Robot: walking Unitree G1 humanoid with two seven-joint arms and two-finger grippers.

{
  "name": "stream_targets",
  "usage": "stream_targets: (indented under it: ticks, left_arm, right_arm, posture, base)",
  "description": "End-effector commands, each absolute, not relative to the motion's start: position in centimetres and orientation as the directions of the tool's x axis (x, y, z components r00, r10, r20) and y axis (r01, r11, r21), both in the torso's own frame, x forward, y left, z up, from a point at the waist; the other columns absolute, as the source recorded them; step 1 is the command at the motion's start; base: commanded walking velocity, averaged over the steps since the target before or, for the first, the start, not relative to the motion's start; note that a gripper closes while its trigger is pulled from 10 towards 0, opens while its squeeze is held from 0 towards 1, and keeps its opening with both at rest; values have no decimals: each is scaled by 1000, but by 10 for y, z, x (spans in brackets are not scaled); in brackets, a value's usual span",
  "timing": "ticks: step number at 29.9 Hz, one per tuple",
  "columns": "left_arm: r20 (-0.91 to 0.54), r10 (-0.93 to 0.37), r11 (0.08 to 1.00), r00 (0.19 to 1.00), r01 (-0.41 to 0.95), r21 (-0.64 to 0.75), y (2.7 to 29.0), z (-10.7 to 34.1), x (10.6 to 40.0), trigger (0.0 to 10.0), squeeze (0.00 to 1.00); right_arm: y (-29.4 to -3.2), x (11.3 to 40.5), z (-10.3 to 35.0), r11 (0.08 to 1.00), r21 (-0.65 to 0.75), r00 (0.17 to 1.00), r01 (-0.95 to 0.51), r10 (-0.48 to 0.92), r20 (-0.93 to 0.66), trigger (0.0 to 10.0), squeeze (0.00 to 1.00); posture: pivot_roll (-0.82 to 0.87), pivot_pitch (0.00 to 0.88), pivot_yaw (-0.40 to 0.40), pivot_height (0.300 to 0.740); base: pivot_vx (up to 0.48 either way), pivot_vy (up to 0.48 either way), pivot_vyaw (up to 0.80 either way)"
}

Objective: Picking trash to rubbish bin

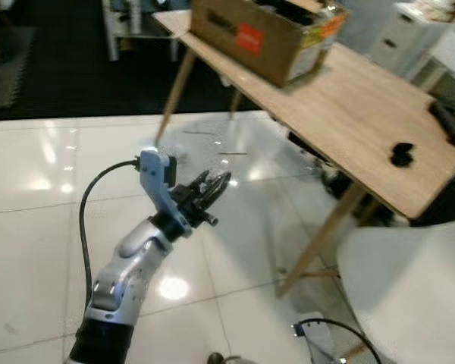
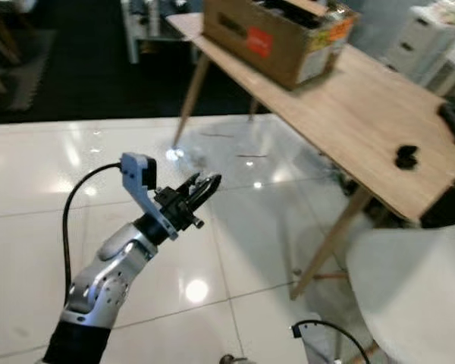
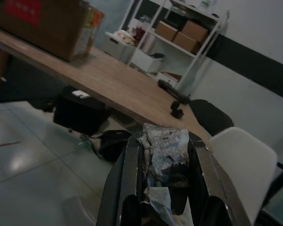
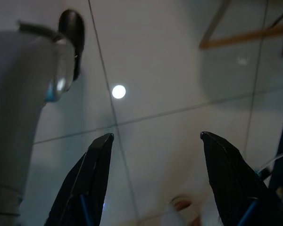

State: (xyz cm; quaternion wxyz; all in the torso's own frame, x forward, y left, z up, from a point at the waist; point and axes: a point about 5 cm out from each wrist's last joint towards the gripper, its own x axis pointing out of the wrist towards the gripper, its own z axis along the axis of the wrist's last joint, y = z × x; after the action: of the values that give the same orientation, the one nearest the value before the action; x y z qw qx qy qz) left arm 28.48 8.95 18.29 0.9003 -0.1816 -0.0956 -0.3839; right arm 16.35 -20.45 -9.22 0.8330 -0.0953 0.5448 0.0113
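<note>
A glossy white tiled floor (image 1: 30,227) spreads under a long wooden bench (image 1: 349,114). A white chair (image 1: 409,288) stands at the bench's near end. A cardboard box (image 1: 265,30) sits on the bench's far end, and two small dark objects (image 1: 402,154) lie on its near end. The left tool (image 1: 212,187) is raised over the floor, clamped on crumpled paper trash (image 3: 165,150). The right tool (image 4: 155,141) hangs low above the tiles, fingers spread apart.

A cardboard box (image 1: 267,34) sat on a wooden table (image 1: 349,114). Beside it stood a white chair (image 1: 409,292), and a small black object (image 1: 401,154), possibly a knob, lay on the tabletop.
</note>
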Motion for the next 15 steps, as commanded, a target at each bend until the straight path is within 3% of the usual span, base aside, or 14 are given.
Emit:
stream_targets:
  ticks: [1,5,15]
  left_arm:
    - [324,-663,618,675,738,-272,85,181,283,10000,0]
    - [343,-649,622,679,733,-274,87,184,283,10000,0]
    - [353,-657,613,666,745,-264,85,186,282,10000,0]
  right_arm:
    - [-209,160,-93,980,-161,400,-115,-103,-911,10000,0]
    - [-208,160,-93,982,-154,401,-113,-97,-911,10000,0]
    - [-208,160,-93,982,-154,402,-113,-97,-911,10000,0]
  posture:
    - [229,136,-108,740]
    - [227,133,-107,740]
    - [220,133,-110,740]
  base:
    - [0,0,0]
    - [285,0,0]
    - [449,0,0]
